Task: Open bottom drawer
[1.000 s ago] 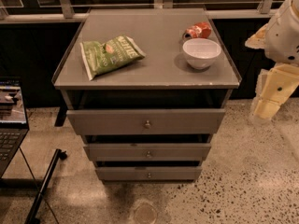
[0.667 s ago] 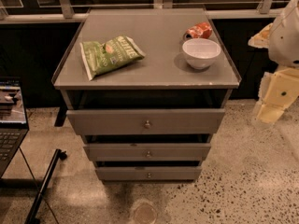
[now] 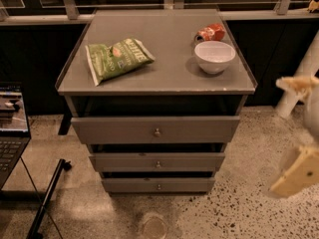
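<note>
The grey cabinet [image 3: 159, 59] has three drawer fronts, each set further back than the one above. The bottom drawer [image 3: 129, 185] is the lowest and narrowest front, with a tiny round knob [image 3: 159, 186] at its centre. A thin dark gap shows above it, and its inside is hidden. My gripper [image 3: 299, 128] hangs at the right edge of the view, well right of the cabinet and apart from it. Its two cream fingers [image 3: 298, 172] are blurred and stand wide apart with nothing between them.
A green chip bag [image 3: 117, 59], a white bowl [image 3: 215, 56] and a red can [image 3: 211, 33] lie on the cabinet top. A laptop [image 3: 11, 128] and a black pole [image 3: 47, 198] are at the left. A round mark [image 3: 153, 226] is on the speckled floor in front.
My gripper has moved down and slightly right at the edge of the view. The cabinet, its drawers and the things on top have not moved.
</note>
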Robot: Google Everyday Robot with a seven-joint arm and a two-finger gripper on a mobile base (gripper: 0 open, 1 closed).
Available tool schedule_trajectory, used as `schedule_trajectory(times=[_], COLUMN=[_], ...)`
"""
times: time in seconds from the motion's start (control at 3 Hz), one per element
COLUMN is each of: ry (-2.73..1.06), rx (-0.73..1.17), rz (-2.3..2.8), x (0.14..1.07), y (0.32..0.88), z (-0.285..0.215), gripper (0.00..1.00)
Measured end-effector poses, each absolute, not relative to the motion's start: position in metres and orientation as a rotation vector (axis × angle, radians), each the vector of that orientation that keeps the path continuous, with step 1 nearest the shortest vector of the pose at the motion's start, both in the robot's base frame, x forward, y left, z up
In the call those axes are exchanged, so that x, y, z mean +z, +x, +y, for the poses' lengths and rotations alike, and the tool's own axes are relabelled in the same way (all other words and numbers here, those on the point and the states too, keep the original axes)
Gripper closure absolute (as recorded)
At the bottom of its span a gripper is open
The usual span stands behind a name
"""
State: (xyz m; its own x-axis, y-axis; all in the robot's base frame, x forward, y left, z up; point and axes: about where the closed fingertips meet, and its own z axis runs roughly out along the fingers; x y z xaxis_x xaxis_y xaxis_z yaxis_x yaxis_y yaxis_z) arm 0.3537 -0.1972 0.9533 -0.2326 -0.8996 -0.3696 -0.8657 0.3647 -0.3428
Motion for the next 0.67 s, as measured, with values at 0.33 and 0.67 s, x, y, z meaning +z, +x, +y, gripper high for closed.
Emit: schedule_trajectory(times=[0.33,0.67], ry=[-1.416,-1.285], rx=[0.069,0.357], rz=[2.115,2.104], x=[0.874,0.761], y=[0.340,0.339], z=[-0.204,-0.180], gripper=[0.00,0.00])
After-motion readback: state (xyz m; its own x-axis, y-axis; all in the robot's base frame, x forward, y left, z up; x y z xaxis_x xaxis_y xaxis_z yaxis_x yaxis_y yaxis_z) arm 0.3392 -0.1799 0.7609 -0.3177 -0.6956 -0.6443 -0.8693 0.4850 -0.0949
